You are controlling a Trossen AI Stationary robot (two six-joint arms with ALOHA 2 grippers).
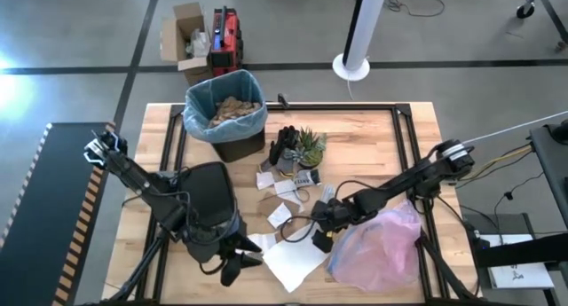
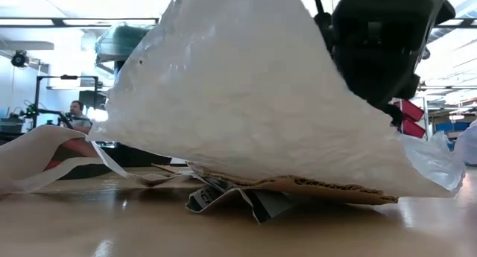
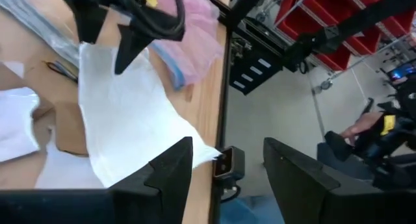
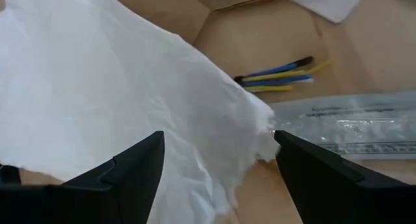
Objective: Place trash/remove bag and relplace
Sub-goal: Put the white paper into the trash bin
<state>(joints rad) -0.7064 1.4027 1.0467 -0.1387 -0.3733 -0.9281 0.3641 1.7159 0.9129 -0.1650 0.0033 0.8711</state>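
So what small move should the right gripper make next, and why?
Probably ease the right gripper down and close on the white paper sheet: its fingers stand open with the sheet's edge between them, and the bin already holds brown paper.

The table's middle is crowded by a potted plant [image 1: 306, 146], scattered paper scraps [image 1: 286, 187] and a white paper sheet [image 1: 295, 260]. The near right corner is blocked by a pink plastic bag [image 1: 382, 244]. Bare wood [image 1: 390, 142] is left far right.
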